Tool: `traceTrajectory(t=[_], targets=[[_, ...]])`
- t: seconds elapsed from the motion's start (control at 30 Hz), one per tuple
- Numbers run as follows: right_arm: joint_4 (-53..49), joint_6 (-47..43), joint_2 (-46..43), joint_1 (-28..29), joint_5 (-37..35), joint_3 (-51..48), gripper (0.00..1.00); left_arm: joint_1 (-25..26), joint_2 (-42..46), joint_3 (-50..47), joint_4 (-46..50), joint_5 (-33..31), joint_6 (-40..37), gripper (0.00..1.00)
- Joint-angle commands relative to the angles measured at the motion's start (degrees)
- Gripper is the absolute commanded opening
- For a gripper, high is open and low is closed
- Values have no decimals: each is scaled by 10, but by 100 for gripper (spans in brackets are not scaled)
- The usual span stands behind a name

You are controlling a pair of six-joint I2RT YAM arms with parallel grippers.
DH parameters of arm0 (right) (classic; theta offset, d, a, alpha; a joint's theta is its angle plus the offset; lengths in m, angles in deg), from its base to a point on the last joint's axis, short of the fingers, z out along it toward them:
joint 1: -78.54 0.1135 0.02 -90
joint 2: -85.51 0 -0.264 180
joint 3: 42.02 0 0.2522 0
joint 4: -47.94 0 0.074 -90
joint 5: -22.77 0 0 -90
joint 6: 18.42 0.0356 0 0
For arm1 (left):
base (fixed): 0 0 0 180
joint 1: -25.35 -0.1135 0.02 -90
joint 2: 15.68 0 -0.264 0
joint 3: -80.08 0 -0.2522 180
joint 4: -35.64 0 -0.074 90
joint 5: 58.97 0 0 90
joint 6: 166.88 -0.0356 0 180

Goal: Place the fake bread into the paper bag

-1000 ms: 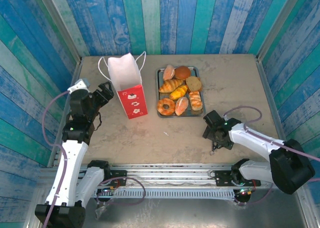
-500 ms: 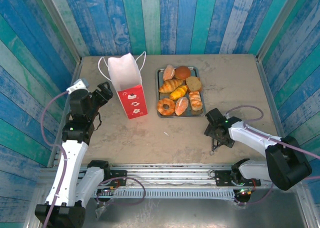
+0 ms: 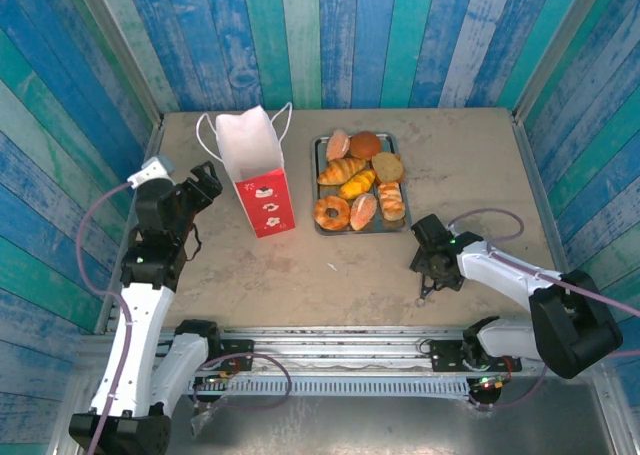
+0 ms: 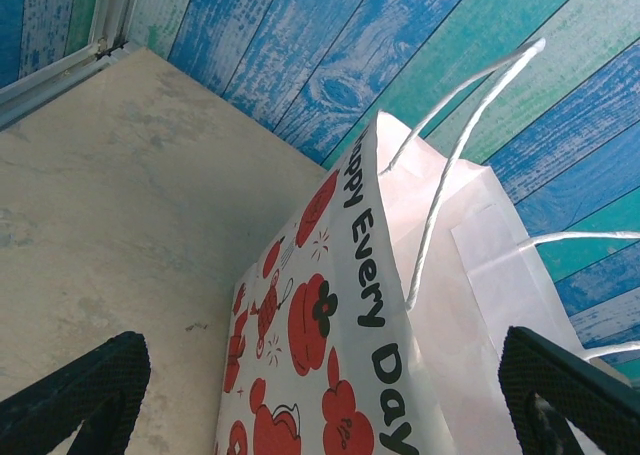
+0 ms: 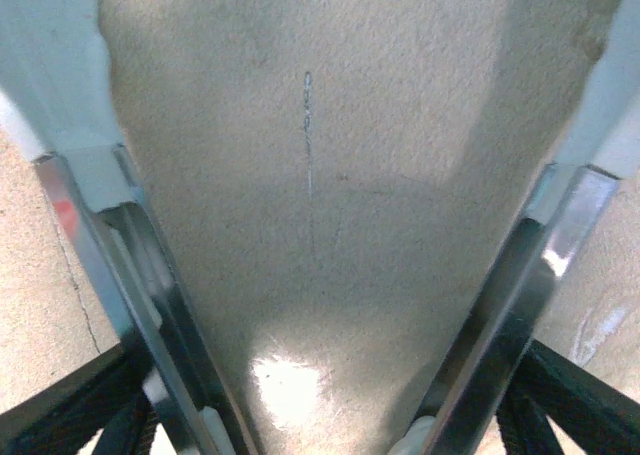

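Nothing looks bagged yet: the golden-brown fake bread pieces [image 3: 358,183] lie on a flat grey metal tray [image 3: 317,175] ahead-left of the right end effector [image 3: 432,270], which grips thin metal tongs [image 5: 150,305], while the wide-open, empty left end effector [image 3: 207,180] faces the upright red-and-white paper bag [image 4: 400,305] just ahead.

Grey metal tray [image 3: 321,143] on a beige table [image 3: 480,155] (scuffed), blue-teal plank walls [image 3: 350,35] around; metal tongs [image 5: 150,305] splayed open.
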Motion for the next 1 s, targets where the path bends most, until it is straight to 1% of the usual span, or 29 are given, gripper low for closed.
traceTrajectory(t=[0.0, 0.13, 0.2, 0.27, 0.43, 0.63, 0.77, 0.83, 0.93, 0.97], targets=[[0, -14, 10, -1, 25, -3, 75, 2, 9, 17, 16, -11, -12, 94], [-3, -35, -10, -1, 16, 9, 64, 2, 12, 28, 29, -26, -22, 94], [-12, -50, -23, -4, 7, 19, 61, 2, 16, 36, 36, -31, -27, 94], [-23, -70, -38, -13, 5, 30, 60, 2, 19, 46, 44, -35, -33, 94], [-45, -145, -83, -78, 44, 58, 56, 2, 19, 81, 70, -44, -45, 94], [-72, -230, -126, -136, 55, 115, 55, 2, 2, 123, 102, -34, -54, 94], [-71, -268, -144, -171, 85, 153, 54, 2, -17, 152, 118, -10, -57, 94], [-70, -287, -146, -187, 105, 176, 54, 2, -33, 171, 128, 13, -56, 94], [-65, -313, -148, -194, 125, 206, 54, 1, -69, 200, 139, 64, -63, 94], [-63, -319, -149, -194, 131, 214, 54, 2, -81, 208, 148, 73, -63, 94]])
